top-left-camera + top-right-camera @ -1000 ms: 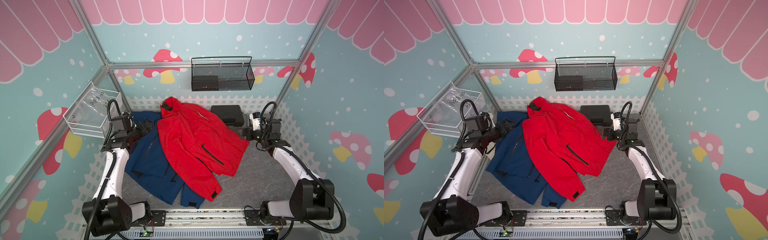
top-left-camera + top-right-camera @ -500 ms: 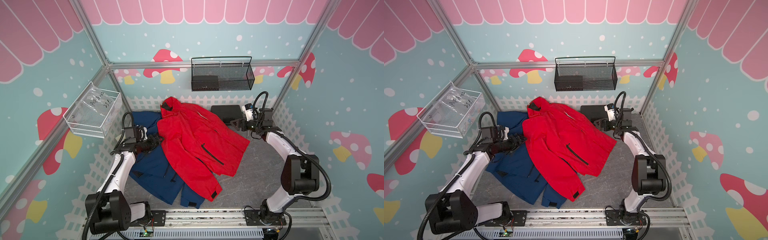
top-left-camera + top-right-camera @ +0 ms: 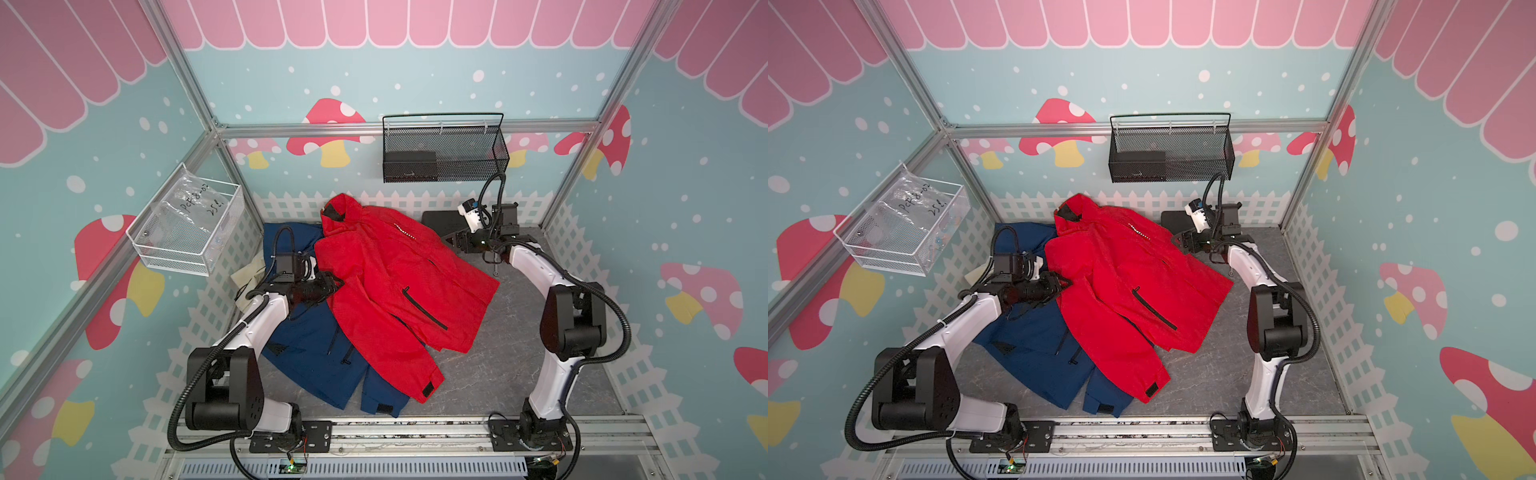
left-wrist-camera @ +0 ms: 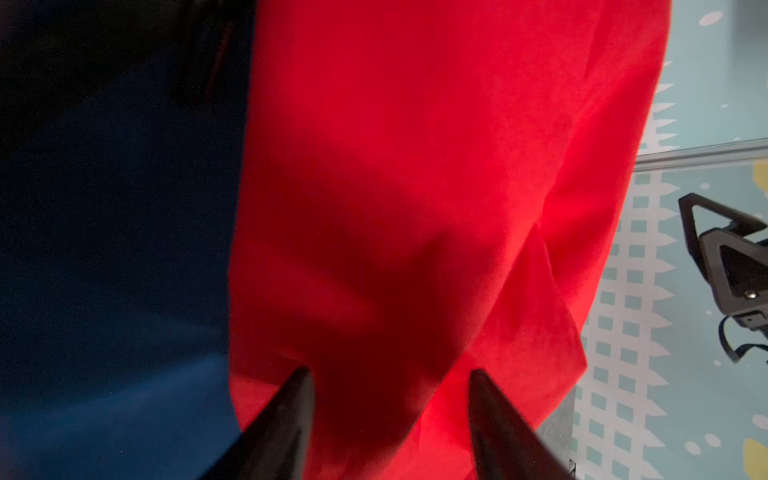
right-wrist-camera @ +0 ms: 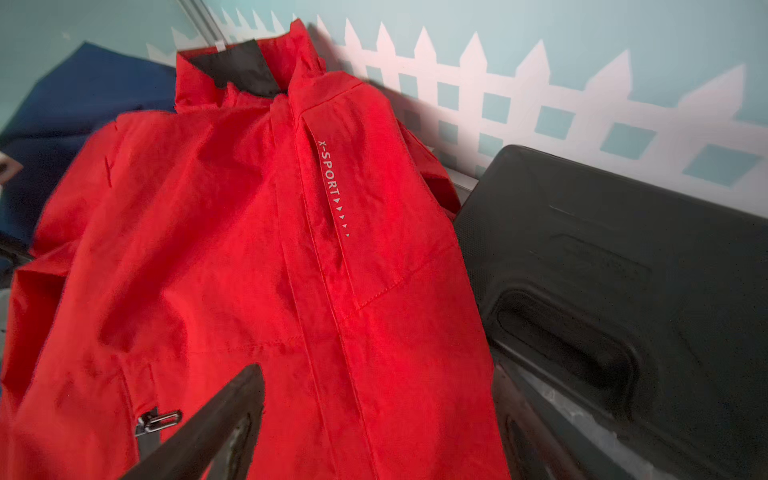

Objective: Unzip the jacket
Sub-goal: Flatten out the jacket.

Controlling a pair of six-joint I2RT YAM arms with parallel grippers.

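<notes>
Red jacket: laid front-up and slantwise on the grey table, collar toward the back wall, hem toward the front rail; the same is seen in both top views.
Jacket front: seen closed up to the collar in the right wrist view, with the zip covered by a flap beside the "X-SPORT" lettering.
Pocket zip pull: seen lying flat on the red cloth, just beside one right fingertip.
Blue jacket: spread under the red one, showing on the left arm's side and at the front.
Left gripper: placed at the red jacket's edge, over the blue one. Its fingers are seen partly apart with a fold of red cloth between them; whether the fold is pinched cannot be told.
Right gripper: held wide apart above the jacket's chest, near the far shoulder; nothing is gripped.
Black case: set against the back wall, just beside the jacket's shoulder and close to the right gripper.
Black mesh basket: hung on the back wall.
White wire basket: hung on the left wall, with a clear bag inside.
</notes>
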